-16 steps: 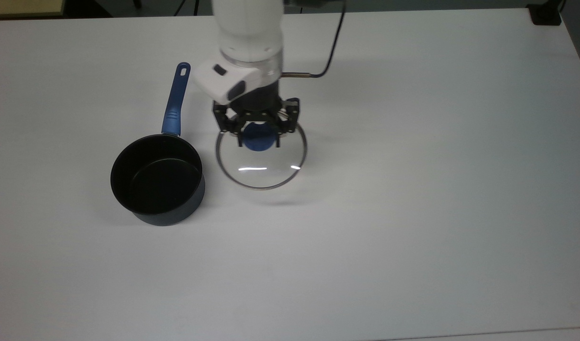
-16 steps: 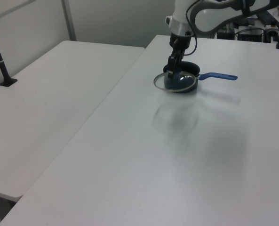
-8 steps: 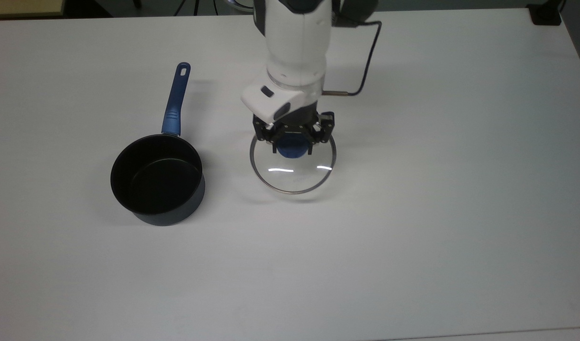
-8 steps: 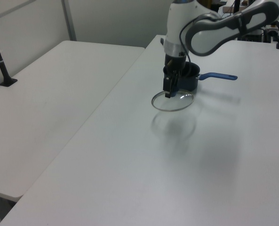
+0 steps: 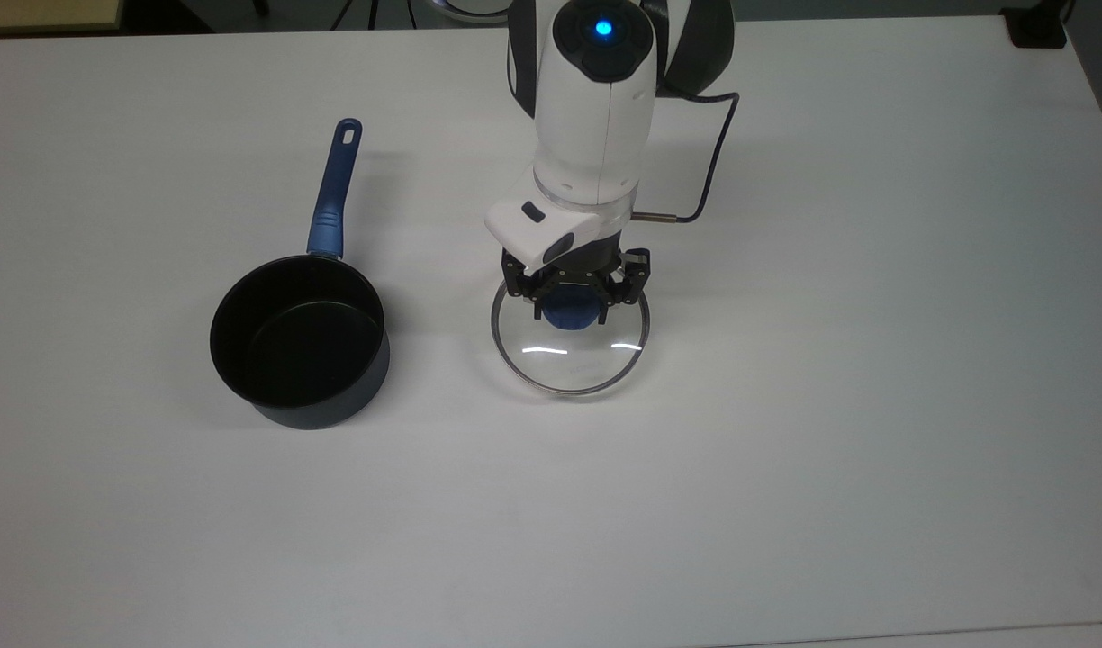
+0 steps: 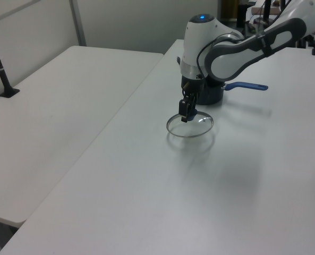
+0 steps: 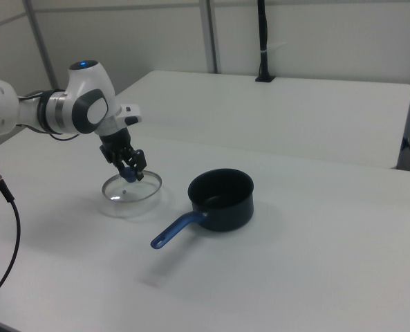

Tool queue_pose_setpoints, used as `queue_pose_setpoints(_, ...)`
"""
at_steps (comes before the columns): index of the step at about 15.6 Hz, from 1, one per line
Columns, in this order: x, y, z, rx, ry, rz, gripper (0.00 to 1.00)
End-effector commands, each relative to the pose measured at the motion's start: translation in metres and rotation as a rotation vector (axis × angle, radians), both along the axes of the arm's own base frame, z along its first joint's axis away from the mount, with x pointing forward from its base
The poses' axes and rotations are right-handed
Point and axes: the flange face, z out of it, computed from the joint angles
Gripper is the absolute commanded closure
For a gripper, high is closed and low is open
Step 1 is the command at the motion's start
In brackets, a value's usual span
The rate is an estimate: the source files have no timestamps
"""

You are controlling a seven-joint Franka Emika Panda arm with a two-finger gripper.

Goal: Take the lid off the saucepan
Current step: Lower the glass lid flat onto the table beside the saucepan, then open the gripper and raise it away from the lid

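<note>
The saucepan [image 5: 299,346] stands uncovered on the white table [image 5: 785,450] at the top view's left, its black inside showing. Its blue handle [image 5: 331,193] points toward the top view's upper edge. The glass lid [image 5: 569,367] sits level to the top view's right of the pan, apart from it and very low over the table; I cannot tell whether it touches. My gripper [image 5: 573,306] points down and is shut on the lid's blue knob [image 5: 571,317]. In the left view the lid [image 6: 199,127] hangs under the gripper [image 6: 185,114] in front of the saucepan [image 6: 214,96]. In the right view the lid [image 7: 139,194] lies to the right view's left of the saucepan [image 7: 222,200].
A black cable [image 5: 709,180] loops from my wrist. A second white table [image 6: 56,117] adjoins this one, with a black post [image 6: 0,69] clamped at its far edge. A dark object [image 5: 1037,27] sits at the table's corner in the top view's upper right.
My gripper carried the lid toward the top view's right and lower edge, farther from the saucepan, and lowered it close to the table. The saucepan stayed put.
</note>
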Motion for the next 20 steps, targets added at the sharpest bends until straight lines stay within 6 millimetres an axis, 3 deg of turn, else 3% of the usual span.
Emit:
queue_pose_setpoints(1, 0.004, 0.007, -0.008, -0.016, -0.013, -0.008, 0.41)
queue_pose_setpoints(8, 0.007, 0.006, -0.029, -0.033, 0.012, -0.009, 0.41)
queue_pose_setpoints(15, 0.007, 0.007, -0.035, -0.045, 0.019, -0.003, 0.35)
queue_pose_setpoints(19, 0.007, 0.004, -0.034, -0.044, 0.02, -0.002, 0.16)
queue_pose_setpoints(20, 0.007, 0.003, -0.031, -0.04, 0.018, -0.009, 0.07)
